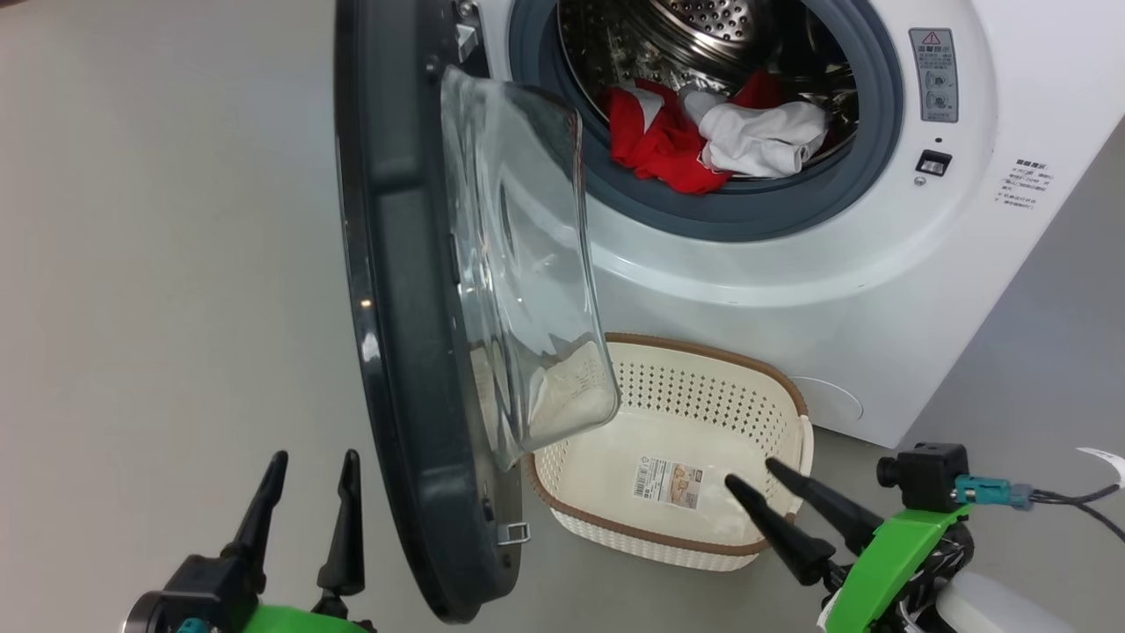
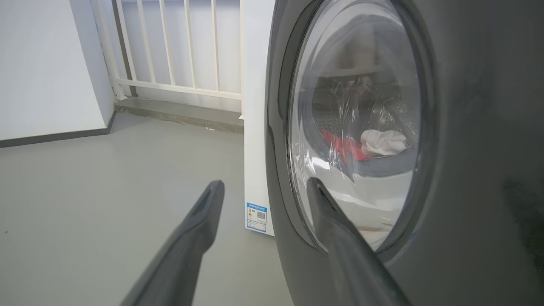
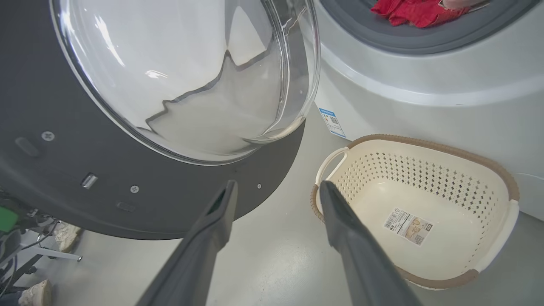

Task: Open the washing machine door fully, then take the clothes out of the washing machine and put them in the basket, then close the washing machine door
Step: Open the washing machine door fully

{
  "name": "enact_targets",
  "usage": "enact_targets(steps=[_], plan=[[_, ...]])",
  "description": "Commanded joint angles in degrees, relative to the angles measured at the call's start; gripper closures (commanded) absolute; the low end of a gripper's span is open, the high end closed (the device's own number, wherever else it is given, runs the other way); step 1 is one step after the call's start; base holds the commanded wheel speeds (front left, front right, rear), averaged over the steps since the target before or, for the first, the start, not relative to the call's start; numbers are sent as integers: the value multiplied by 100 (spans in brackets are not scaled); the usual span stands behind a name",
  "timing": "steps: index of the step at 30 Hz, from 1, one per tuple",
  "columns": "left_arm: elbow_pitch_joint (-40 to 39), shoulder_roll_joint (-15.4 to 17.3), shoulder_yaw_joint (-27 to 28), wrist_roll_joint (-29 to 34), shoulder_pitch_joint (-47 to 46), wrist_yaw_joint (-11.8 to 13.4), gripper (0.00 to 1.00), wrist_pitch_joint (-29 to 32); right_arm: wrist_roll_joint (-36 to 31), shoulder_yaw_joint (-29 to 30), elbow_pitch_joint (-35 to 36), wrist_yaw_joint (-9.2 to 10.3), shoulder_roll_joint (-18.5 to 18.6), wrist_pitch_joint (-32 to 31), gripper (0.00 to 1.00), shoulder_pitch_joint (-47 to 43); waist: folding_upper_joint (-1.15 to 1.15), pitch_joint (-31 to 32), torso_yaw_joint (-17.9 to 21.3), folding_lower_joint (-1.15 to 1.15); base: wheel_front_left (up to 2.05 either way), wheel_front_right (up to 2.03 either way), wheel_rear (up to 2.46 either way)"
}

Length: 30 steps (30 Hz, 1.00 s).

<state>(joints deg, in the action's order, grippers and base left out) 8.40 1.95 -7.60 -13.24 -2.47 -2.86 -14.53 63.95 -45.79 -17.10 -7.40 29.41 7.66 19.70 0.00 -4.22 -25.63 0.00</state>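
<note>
The washing machine door [image 1: 404, 334] stands wide open, seen edge-on. Red and white clothes [image 1: 712, 141] lie inside the washing machine [image 1: 747, 272]; the basket [image 1: 703, 352] sits on the floor [image 1: 132, 264] just before it. The left gripper [image 1: 315, 457], fingers spread, holds nothing beside the door's outer face. The right gripper [image 1: 751, 470], likewise spread and unladen, points over the basket's near rim, perhaps clear of it.

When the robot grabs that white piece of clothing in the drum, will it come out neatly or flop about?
Probably floppy: the white garment lies crumpled in soft folds, so it should sag and dangle when lifted. It likely weighs little for its bulk. It lies touching the red clothes, so one of those might drag along with it.
</note>
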Motion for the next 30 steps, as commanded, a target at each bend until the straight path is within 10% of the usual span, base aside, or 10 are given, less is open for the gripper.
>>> enact_targets(steps=[1, 30], plan=[[-113, 93, 205, 39, -27, -25, 0, -47, -131, -139, -20, -9, 119, 365, 0, 207, 0, -2, 11, 0, 0, 0, 0], [-195, 93, 264, -28, -36, 52, 0, -47, -3855, 3118, 609, -9, -1240, 733, 0, -1027, 0, -45, 50, 0, 0, 0, 0]])
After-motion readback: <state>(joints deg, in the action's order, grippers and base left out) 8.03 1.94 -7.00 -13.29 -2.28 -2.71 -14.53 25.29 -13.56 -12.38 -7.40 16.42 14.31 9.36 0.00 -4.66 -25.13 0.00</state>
